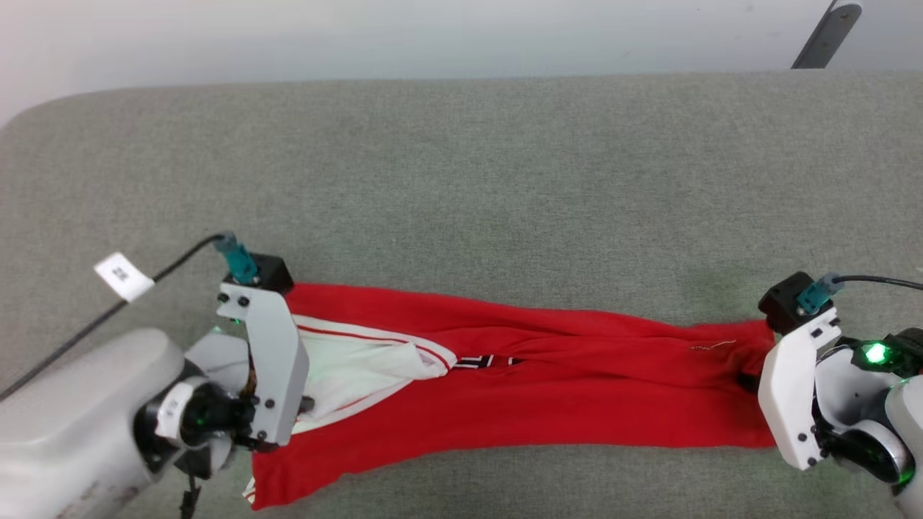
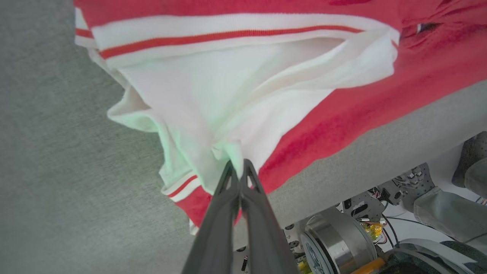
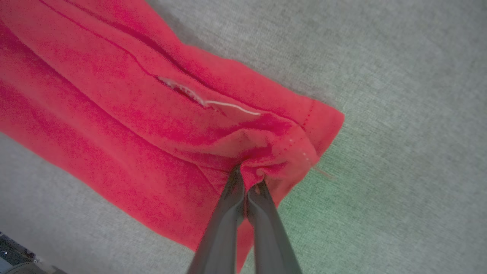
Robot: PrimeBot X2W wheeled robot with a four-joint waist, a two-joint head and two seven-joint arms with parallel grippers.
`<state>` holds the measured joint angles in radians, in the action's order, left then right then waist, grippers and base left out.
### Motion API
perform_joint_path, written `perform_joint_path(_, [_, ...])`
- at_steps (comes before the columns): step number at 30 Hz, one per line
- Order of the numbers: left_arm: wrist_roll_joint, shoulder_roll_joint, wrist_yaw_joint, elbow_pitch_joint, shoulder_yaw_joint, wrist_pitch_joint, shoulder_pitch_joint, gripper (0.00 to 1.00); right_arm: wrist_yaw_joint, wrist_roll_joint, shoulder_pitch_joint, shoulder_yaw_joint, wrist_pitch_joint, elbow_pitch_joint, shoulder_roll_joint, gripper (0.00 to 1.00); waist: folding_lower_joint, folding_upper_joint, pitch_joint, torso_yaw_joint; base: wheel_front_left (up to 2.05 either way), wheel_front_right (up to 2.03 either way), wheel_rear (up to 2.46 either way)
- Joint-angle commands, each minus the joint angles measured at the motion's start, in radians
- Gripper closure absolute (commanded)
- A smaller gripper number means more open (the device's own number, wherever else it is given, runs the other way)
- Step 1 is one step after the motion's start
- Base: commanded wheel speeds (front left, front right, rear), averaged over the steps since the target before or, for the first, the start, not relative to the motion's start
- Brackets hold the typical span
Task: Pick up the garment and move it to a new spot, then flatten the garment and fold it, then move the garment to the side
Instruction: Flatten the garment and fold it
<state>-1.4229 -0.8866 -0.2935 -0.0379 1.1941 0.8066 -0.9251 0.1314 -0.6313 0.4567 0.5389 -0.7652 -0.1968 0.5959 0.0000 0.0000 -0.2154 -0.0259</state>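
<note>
The left gripper (image 2: 239, 166) has its jaws pressed together on a fold of the jersey's (image 1: 562, 396) white sleeve (image 2: 236, 87). The cloth bunches to a peak right at the tips and fans out beyond them. A striped cuff (image 2: 182, 187) droops just beside the jaws, not caught in them.

From there the jersey lies on the grey padded table (image 1: 461, 180), close to its near edge. It is drawn out into a long, narrow band between the two grippers, with ridges running along its length. The black lettering (image 1: 483, 360) sits midway between the jaws, half buried in a crease.

The right gripper (image 3: 249, 179) is likewise closed, pinching a gathered bit of the red hem. The hem's corner (image 3: 323, 121) lies just past the tips and off to one side, and a loose pale thread (image 3: 228, 105) lies ahead of them.

The jersey looks light, soft and quite limp, so it will likely sag and collapse wherever nothing holds it. A single pinch at each end seems to pull it into a rope rather than a sheet. The knit probably drags on the felt-like table instead of sliding.

For flattening, wider holds should serve better: the shoulder seams at one end and the hem corners at the other. Such small bites of cloth may slip free under a hard pull.
</note>
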Motion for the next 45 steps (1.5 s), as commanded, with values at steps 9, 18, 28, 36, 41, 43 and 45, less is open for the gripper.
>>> perform_joint_path(9, [0.001, 0.069, 0.063, -0.156, -0.015, -0.081, 0.033, 0.00, -0.002, 0.021, 0.035, -0.024, -0.032, -0.061, -0.071, 0.00, 0.0000, 0.0000, 0.029, -0.007, 0.00, 0.00, 0.00])
perform_joint_path(18, [0.025, 0.060, 0.119, -0.156, -0.059, -0.281, 0.108, 0.00, -0.002, 0.028, -0.029, -0.138, 0.002, -0.017, -0.081, 0.00, 0.0000, 0.0000, 0.128, 0.007, 0.00, 0.00, 0.00])
perform_joint_path(28, [0.143, 0.036, 0.138, -0.169, -0.106, -0.726, 0.278, 0.00, -0.002, 0.102, -0.186, -0.362, 0.071, -0.038, -0.163, 0.00, 0.0000, 0.0000, 0.188, 0.050, 0.00, 0.00, 0.00])
perform_joint_path(36, [0.230, 0.047, 0.136, -0.212, -0.147, -1.018, 0.365, 0.00, -0.002, 0.159, -0.189, -0.453, 0.014, -0.102, -0.196, 0.00, 0.0000, 0.0000, 0.188, 0.099, 0.00, 0.00, 0.00])
perform_joint_path(41, [0.263, 0.071, 0.131, -0.242, -0.227, -1.069, 0.418, 0.00, -0.002, 0.164, -0.164, -0.471, -0.024, -0.162, -0.201, 0.00, 0.0000, 0.0000, 0.182, 0.130, 0.00, 0.00, 0.00])
perform_joint_path(43, [0.313, 0.087, 0.132, -0.234, -0.301, -1.072, 0.433, 0.00, -0.002, 0.167, -0.152, -0.476, -0.030, -0.187, -0.200, 0.00, 0.0000, 0.0000, 0.178, 0.142, 0.00, 0.00, 0.00])
perform_joint_path(45, [0.348, 0.110, 0.129, -0.234, -0.382, -1.071, 0.489, 0.00, -0.002, 0.168, -0.142, -0.483, -0.036, -0.221, -0.205, 0.00, 0.0000, 0.0000, 0.176, 0.155, 0.00, 0.00, 0.00])
